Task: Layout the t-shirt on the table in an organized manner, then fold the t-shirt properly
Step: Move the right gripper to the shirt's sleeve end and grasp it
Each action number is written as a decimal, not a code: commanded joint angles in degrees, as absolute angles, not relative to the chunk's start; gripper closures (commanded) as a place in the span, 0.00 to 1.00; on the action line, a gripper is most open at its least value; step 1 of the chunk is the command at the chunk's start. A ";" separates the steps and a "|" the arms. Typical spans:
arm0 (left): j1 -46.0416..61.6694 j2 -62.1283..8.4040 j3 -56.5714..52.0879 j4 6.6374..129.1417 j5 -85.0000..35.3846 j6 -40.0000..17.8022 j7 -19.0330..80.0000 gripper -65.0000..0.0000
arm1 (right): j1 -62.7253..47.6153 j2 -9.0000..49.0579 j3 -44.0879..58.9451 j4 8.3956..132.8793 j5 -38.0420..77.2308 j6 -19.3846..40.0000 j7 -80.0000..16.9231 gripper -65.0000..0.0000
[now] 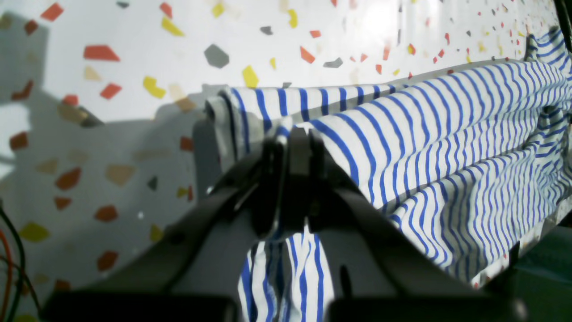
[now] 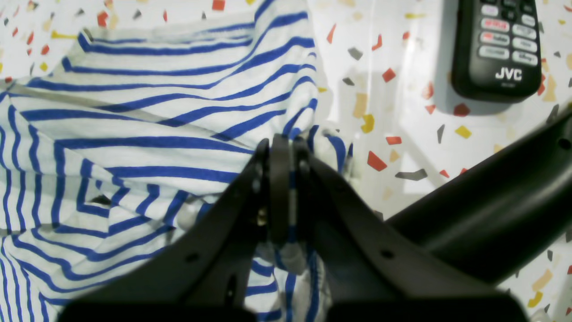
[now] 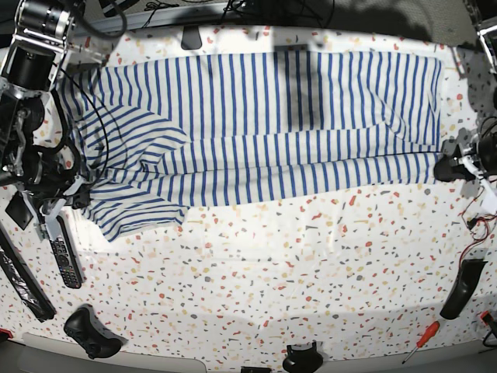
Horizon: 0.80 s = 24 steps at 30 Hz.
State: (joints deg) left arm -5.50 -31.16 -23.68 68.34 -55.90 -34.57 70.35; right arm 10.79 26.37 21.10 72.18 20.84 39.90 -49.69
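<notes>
The t-shirt (image 3: pixel 272 116), white with thin blue stripes, lies stretched lengthwise across the far half of the table (image 3: pixel 272 272). Its near long edge is doubled over as a band. In the base view my left gripper (image 3: pixel 449 168) sits at the shirt's right end. The left wrist view shows the left gripper (image 1: pixel 292 138) shut on a corner of the t-shirt (image 1: pixel 447 147), with cloth hanging between the fingers. My right gripper (image 3: pixel 78 189) is at the shirt's left end by a bunched sleeve. There the right gripper (image 2: pixel 286 147) is shut on a pinched edge of the t-shirt (image 2: pixel 156 112).
A black JVC remote (image 2: pixel 496 44) lies just beside the right gripper, and the remote (image 3: pixel 66 260) shows at the table's left edge. A black game controller (image 3: pixel 89 332), a red-handled screwdriver (image 3: pixel 423 338) and a black handle-like object (image 3: pixel 458 289) lie along the near edge.
</notes>
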 commanded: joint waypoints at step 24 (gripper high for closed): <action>0.03 -32.27 -24.05 69.32 -54.06 -34.79 61.63 1.00 | 16.47 27.57 23.29 73.38 24.67 40.00 -45.43 0.45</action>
